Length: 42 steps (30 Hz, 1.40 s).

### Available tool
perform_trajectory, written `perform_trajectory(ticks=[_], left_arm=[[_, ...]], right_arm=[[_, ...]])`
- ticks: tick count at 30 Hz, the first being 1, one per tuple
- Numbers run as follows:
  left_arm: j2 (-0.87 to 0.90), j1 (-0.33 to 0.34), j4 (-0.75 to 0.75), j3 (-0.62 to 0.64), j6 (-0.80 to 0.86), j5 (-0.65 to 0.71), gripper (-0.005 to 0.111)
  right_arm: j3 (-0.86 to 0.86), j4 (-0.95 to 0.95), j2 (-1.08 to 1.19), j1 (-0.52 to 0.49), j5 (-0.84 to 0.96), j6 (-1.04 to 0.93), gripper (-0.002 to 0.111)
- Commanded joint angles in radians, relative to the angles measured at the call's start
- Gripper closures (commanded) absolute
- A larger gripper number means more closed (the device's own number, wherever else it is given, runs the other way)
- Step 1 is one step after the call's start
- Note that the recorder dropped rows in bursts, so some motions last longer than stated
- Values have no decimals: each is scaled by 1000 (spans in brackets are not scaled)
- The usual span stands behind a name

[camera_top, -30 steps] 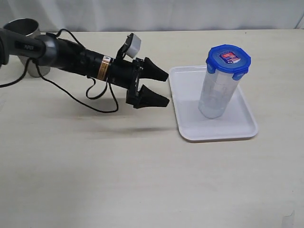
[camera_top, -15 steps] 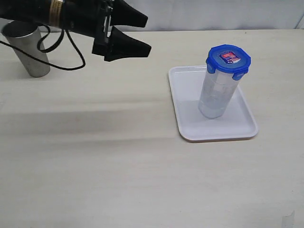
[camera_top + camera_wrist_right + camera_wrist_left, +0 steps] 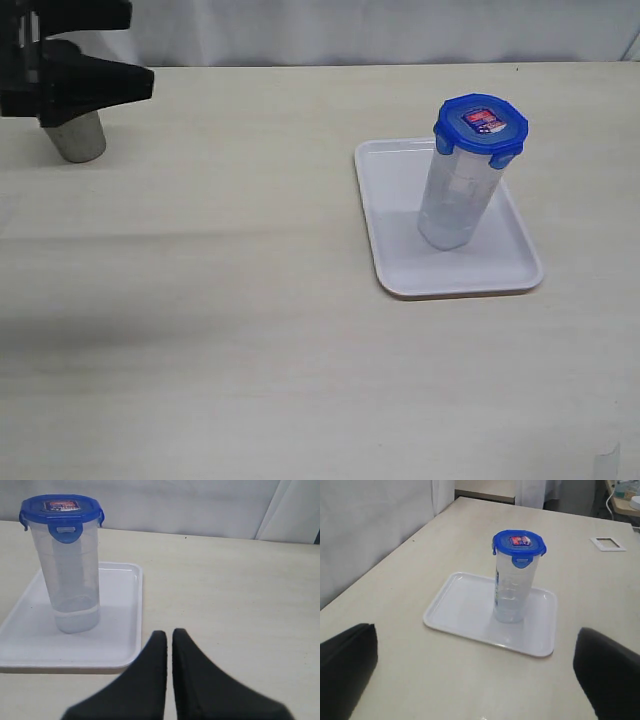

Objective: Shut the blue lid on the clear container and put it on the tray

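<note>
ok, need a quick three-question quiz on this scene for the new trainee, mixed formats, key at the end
1. True or false: the blue lid sits closed on top of the clear container.
2. Pick one. The clear container: A) stands upright on the tray; B) lies on its side on the tray; C) hangs in an end effector.
3. Short answer: which is open and empty, the left end effector or the right end effector?

Key: 1 true; 2 A; 3 left.
</note>
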Motion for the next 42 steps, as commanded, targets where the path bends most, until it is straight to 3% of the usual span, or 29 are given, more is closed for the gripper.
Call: perform_trajectory(ticks=[1, 5, 13, 28, 40, 42], left_arm=[[-68, 68, -7, 79, 30, -14, 4], [-112, 67, -40, 114, 37, -14, 4], [-127, -18, -86, 119, 21, -14, 4], [-131, -13, -84, 119, 21, -14, 4], [-264, -17, -94, 119, 19, -14, 4], [-283, -17, -137, 121, -21, 36, 4]], right_arm=[[2, -6, -5, -6, -5, -4, 104], [2, -6, -5, -6, -5, -4, 104], [2, -1, -5, -6, -5, -4, 104], [2, -1, -5, -6, -5, -4, 104], [2, 1, -5, -6, -5, -4, 104], [2, 1, -5, -6, -5, -4, 104]])
